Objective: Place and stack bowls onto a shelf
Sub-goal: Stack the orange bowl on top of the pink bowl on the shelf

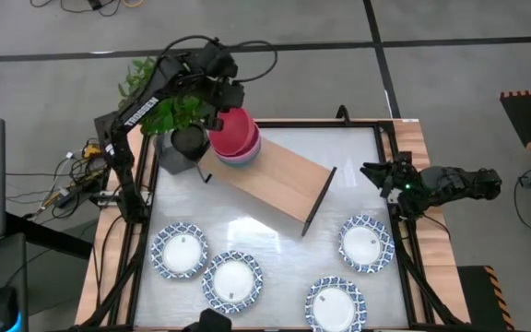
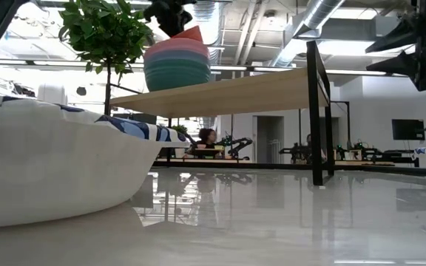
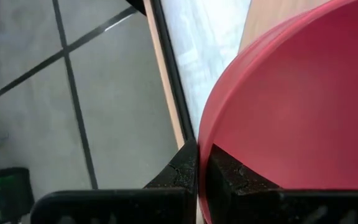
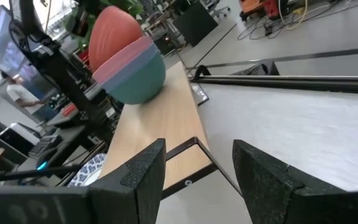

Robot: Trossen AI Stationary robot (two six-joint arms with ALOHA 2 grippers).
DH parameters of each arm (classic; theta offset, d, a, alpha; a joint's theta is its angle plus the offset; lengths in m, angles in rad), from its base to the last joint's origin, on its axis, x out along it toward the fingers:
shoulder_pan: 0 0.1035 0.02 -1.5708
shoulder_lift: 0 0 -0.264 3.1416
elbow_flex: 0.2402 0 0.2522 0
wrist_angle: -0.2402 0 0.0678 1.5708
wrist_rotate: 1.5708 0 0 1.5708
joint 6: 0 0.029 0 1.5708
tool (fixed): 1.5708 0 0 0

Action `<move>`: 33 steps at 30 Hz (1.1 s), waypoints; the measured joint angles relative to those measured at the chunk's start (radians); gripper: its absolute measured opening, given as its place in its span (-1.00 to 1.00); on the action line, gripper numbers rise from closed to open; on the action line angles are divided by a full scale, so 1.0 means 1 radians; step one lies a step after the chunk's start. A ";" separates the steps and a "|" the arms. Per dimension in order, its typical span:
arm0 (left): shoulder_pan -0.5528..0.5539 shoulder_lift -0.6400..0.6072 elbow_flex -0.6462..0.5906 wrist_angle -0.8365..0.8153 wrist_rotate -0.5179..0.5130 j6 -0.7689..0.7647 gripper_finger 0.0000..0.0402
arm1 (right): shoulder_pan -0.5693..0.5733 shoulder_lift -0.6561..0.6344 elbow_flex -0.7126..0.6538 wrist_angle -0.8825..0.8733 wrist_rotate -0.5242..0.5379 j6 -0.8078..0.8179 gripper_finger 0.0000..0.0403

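A stack of plain bowls, green lowest, then blue and pink, stands on the wooden shelf at its far-left end. The red bowl sits tilted on top. My left gripper is above it, shut on its rim. Several white bowls with blue patterned rims rest on the tabletop along the near side. My right gripper hangs open at the table's right edge, away from every bowl. My left gripper pinches the red bowl's rim on the side toward the plant, one finger inside the bowl and one outside. It comes from above. The bowl is tilted, held edge low, its lower part nested in the pink bowl.
A black pot with a green plant stands right beside the stack at the table's far-left corner. The shelf lies slantwise across the table on thin dark end supports. Bare shelf top stretches to the right of the stack.
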 joint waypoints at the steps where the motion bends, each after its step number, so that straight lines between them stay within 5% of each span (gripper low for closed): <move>1: 0.000 -0.001 0.000 0.001 -0.001 0.008 -1.00 | 0.000 0.000 0.000 -0.001 0.002 0.000 0.05; 12: -0.015 -0.003 0.000 0.010 -0.053 -0.014 -0.70 | 0.000 0.000 0.000 0.000 0.003 -0.001 0.05; 22: -0.106 -0.004 0.026 0.019 -0.296 0.045 -0.27 | 0.000 0.000 0.000 -0.001 0.005 -0.020 0.05; 29: -0.136 -0.031 0.064 0.084 -0.295 0.012 -0.25 | 0.000 0.000 0.000 -0.004 0.005 -0.020 0.05; 33: -0.120 -0.050 0.069 0.178 -0.150 -0.133 -0.33 | 0.000 0.000 0.000 -0.034 0.005 -0.020 0.05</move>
